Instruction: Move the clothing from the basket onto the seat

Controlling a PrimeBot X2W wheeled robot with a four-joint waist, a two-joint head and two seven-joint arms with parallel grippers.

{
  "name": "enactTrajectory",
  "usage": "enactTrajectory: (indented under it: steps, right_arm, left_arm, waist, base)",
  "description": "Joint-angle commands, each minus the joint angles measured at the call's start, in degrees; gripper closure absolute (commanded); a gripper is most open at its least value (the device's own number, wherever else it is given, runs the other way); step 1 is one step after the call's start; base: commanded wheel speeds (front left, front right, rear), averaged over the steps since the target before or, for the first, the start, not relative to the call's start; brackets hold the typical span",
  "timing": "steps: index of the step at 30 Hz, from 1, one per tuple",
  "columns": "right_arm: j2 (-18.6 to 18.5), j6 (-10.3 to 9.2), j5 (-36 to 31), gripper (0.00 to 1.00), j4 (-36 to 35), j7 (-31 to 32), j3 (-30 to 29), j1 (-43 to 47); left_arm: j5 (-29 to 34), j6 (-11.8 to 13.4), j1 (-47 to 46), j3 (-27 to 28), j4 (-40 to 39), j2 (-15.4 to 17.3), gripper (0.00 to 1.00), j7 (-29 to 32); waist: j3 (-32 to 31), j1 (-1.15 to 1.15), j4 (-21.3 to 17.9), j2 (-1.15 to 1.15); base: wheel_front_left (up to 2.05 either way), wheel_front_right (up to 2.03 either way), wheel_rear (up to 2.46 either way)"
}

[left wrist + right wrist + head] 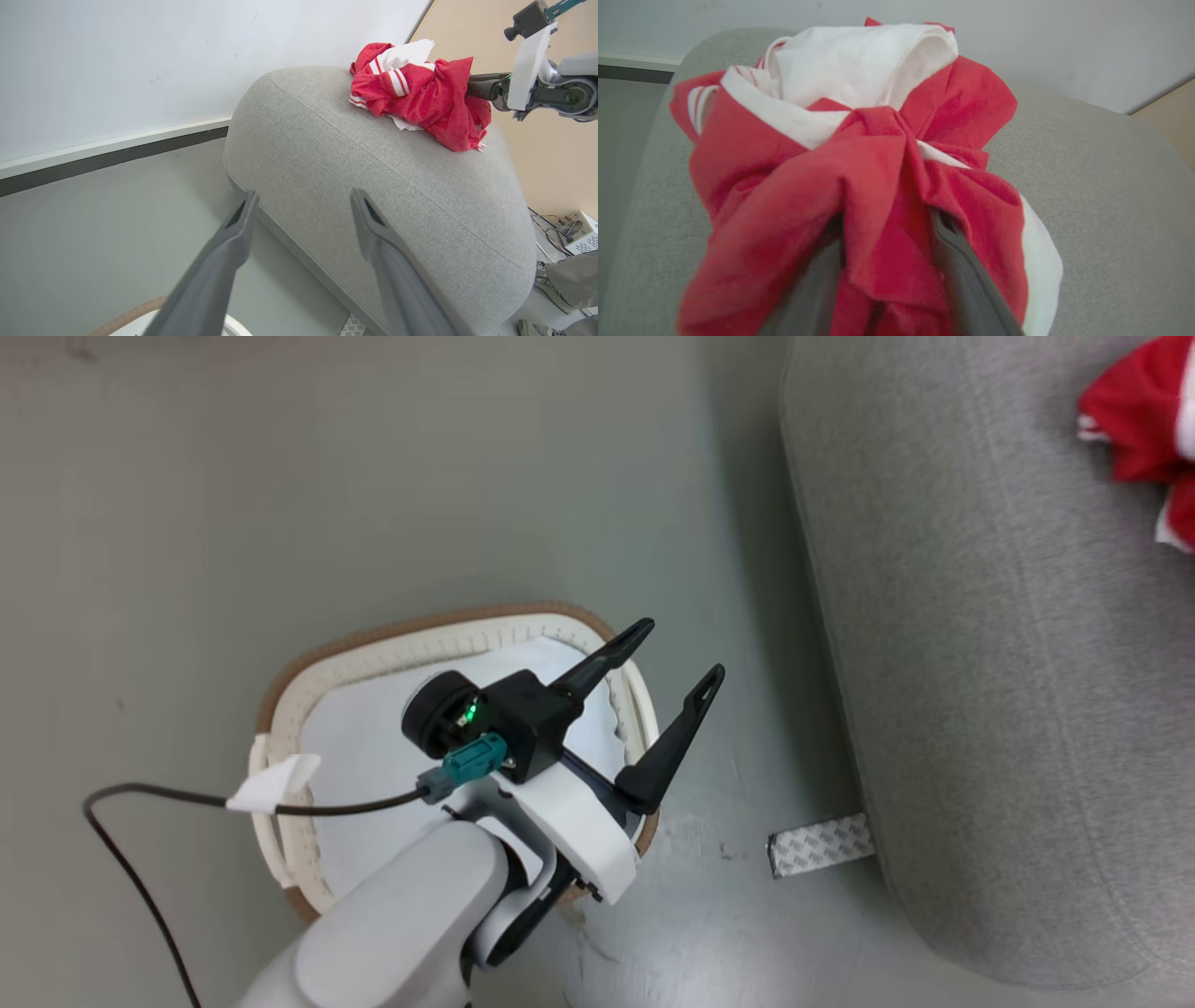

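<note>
The clothing [1144, 429] on the seat [980, 663], the basket [392, 639] on the floor [280, 476] left of it.

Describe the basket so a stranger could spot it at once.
Find the big grey sofa; on the grey floor beside its rounded side stands the basket, under the robot's open left tool. It is oval and white with perforated walls and a brown rim, holding a pale pad, unlike the flat patterned strip lying nearby.

Item: red-and-white sports clothing [859, 154], crumpled in one heap, white panel uppermost, striped cuff at left. Rests on grey woven seat [1101, 196], near its rounded edge. Right gripper [885, 219]: dark fingers [966, 284] parted, red fabric bunched between; grip undetermined.
</note>
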Motion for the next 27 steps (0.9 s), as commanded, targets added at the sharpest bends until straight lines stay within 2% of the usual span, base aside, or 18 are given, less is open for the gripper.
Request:
enactTrajectory:
  steps: [1, 9, 14, 18, 24, 27]
  right_arm:
    - [-0.52, -0.13, 0.85, 0.00, 0.18, 0.34, 0.53, -0.34]
    - [-3.71, -0.13, 4.95, 0.00, -3.40, 6.03, 8.79, 2.00]
    - [-7.50, -0.13, 11.44, 0.00, -8.79, 13.52, 13.60, 4.76]
    - [-11.19, -0.13, 15.94, 0.00, -13.10, 16.88, 16.32, 6.81]
    - [-15.36, -0.13, 17.48, 0.00, -18.62, 13.25, 17.41, 8.06]
    - [-15.60, -0.13, 17.72, 0.00, -21.35, 10.02, 16.77, 8.87]
  left_arm:
    - [-0.24, 0.03, 0.78, 0.02, 0.34, 0.11, 0.00, -0.34]
    - [-2.26, 0.14, 3.68, 0.05, 2.93, -1.04, 0.00, -2.45]
    - [-3.83, 0.36, 6.38, 0.10, 4.29, -1.70, 0.00, -3.51]
    - [-5.22, 0.66, 8.45, 0.28, 5.04, -2.21, 0.00, -4.38]
    - [-6.40, 1.68, 11.21, 1.71, 5.51, -1.74, 0.00, -5.37]
    - [-7.10, 2.58, 12.47, 3.27, 5.44, -0.88, 0.00, -5.86]
  waist:
    - [-1.68, 0.00, -0.39, 0.00]
    - [-10.73, 0.00, -0.50, 0.00]
    - [-16.35, 0.00, 0.20, 0.00]
    - [-20.27, 0.00, 1.35, 0.00]
    - [-24.97, 0.00, 3.92, 0.00]
    - [-27.01, 0.00, 5.33, 0.00]
  base:
    - [0.00, 0.00, 0.00]
    - [0.00, 0.00, 0.00]
    - [0.00, 0.00, 0.00]
    - [0.00, 0.00, 0.00]
    - [0.00, 0.00, 0.00]
    - [0.00, 0.00, 0.00]
